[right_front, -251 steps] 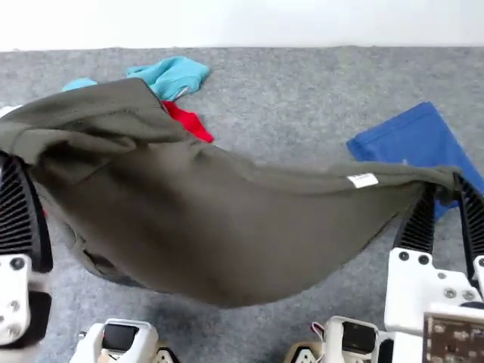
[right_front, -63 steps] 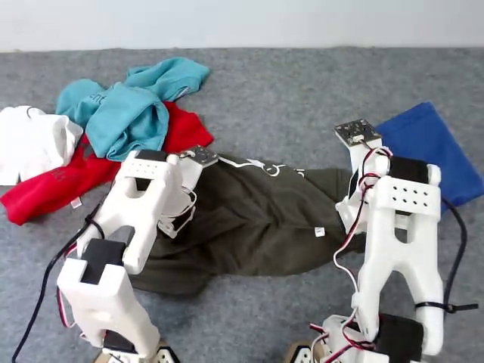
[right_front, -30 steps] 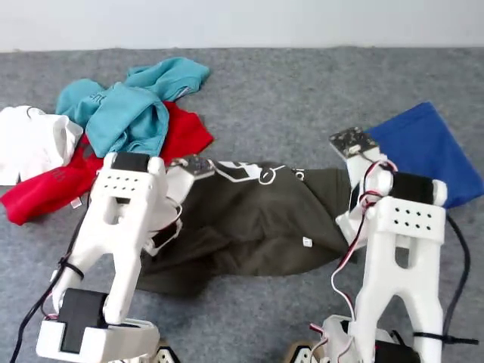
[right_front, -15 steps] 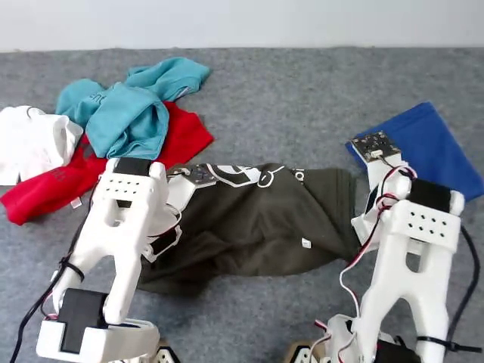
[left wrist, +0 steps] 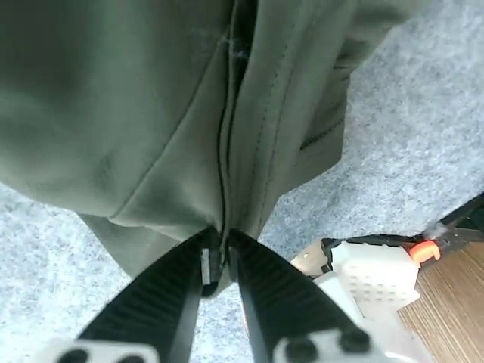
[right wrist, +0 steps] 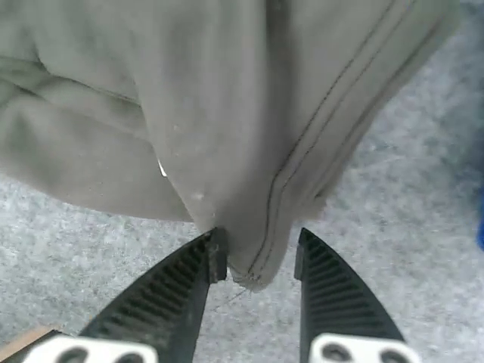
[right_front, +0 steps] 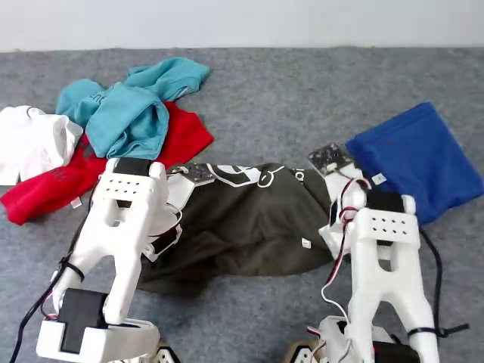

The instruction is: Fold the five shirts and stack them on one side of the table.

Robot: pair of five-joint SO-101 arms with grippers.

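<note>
My right claw [right wrist: 259, 251], jaws apart, swings back onto the olive shirt [right_front: 249, 223]; my left claw [left wrist: 219, 253] stays clamped on its hem, fold pending.

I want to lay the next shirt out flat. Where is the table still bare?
Bare table lies at the far middle, between the teal shirt and the blue shirt, beyond the olive shirt. The left is crowded: teal, red shirt and white shirt lie bunched together.

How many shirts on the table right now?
5: crumpled white shirt at the left edge, red shirt beside it, teal shirt piled on the red, olive-green shirt in the centre, folded blue shirt right.
</note>
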